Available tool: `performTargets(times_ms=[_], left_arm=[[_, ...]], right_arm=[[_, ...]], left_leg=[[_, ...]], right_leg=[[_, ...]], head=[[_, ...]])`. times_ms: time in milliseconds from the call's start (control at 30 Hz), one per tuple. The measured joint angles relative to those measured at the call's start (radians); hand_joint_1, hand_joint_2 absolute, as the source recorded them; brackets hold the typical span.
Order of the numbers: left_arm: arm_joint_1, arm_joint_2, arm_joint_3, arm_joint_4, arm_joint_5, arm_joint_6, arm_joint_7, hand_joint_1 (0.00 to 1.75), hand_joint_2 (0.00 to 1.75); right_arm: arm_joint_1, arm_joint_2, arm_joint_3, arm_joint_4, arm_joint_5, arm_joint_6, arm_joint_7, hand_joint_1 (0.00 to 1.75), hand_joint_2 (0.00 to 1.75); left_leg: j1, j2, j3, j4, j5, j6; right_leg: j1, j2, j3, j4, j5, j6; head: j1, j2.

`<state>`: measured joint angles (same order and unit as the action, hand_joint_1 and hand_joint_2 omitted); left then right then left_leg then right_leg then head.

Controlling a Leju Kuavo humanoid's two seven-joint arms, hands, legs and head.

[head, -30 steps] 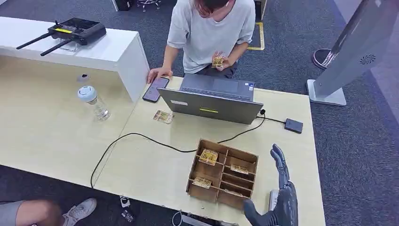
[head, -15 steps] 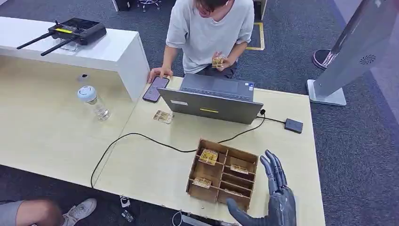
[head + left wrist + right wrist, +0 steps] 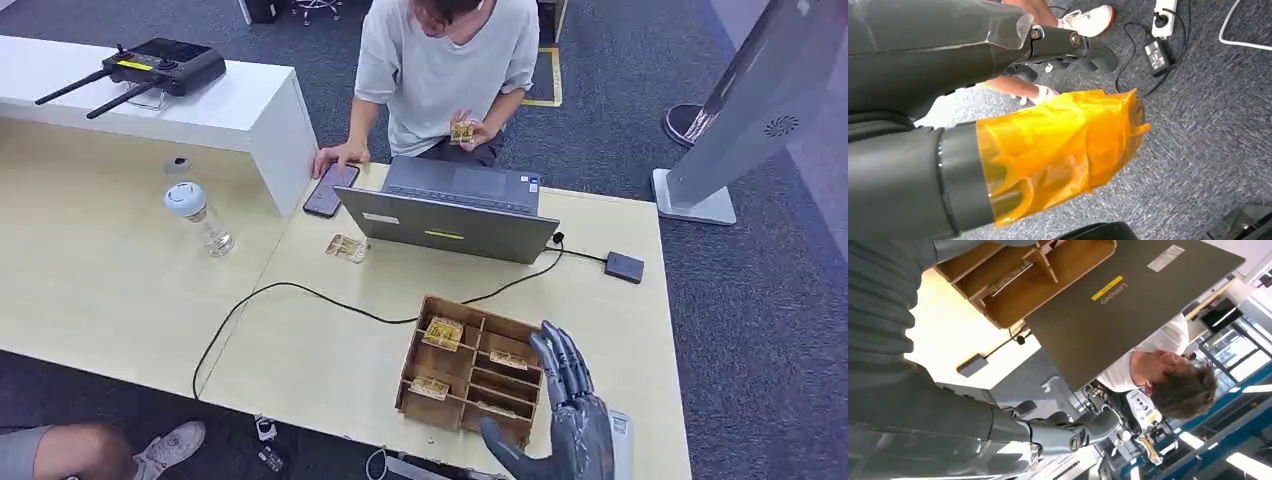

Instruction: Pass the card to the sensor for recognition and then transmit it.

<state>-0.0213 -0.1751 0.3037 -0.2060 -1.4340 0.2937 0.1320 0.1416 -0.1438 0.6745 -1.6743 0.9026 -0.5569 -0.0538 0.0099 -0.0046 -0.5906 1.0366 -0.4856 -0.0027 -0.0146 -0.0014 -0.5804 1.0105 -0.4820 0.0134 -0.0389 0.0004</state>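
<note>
The right hand is over the near right corner of the wooden box, fingers straight and close together — holding nothing. Four cards sit in the box, one card lies by the laptop, one in the person's hand. The left hand's fingers — cannot tell.

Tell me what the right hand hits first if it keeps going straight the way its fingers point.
The right hand is open, its fingers aimed away from the robot along the wooden divider box's right edge. Going straight, it probably meets that box's far right corner first; depth is unclear, so it might pass above toward the laptop.
</note>
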Motion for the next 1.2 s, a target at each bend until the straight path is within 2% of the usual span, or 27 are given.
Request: performTargets(times_ms=[300, 800, 1200], left_arm=[[-0.002, 0.000, -0.001, 0.000, -0.015, -0.012, 0.004, 0.00, 0.00], [-0.005, 0.000, -0.004, 0.000, -0.028, -0.019, 0.013, 0.00, 0.00], [-0.005, 0.000, -0.004, 0.000, -0.027, -0.018, 0.014, 0.00, 0.00]], right_arm=[[-0.031, 0.002, 0.010, 0.066, 0.034, 0.023, 0.012, 0.00, 1.75], [-0.060, 0.029, 0.013, 0.136, 0.062, 0.024, 0.034, 0.00, 1.75], [-0.042, 0.032, -0.041, 0.120, 0.124, 0.002, 0.103, 0.00, 1.75]], left_leg=[[0.000, 0.000, 0.000, 0.000, 0.000, 0.000], [0.000, 0.000, 0.000, 0.000, 0.000, 0.000], [0.000, 0.000, 0.000, 0.000, 0.000, 0.000]], right_leg=[[0.000, 0.000, 0.000, 0.000, 0.000, 0.000], [0.000, 0.000, 0.000, 0.000, 0.000, 0.000], [0.000, 0.000, 0.000, 0.000, 0.000, 0.000]], head=[[0.000, 0.000], [0.000, 0.000], [0.000, 0.000]])
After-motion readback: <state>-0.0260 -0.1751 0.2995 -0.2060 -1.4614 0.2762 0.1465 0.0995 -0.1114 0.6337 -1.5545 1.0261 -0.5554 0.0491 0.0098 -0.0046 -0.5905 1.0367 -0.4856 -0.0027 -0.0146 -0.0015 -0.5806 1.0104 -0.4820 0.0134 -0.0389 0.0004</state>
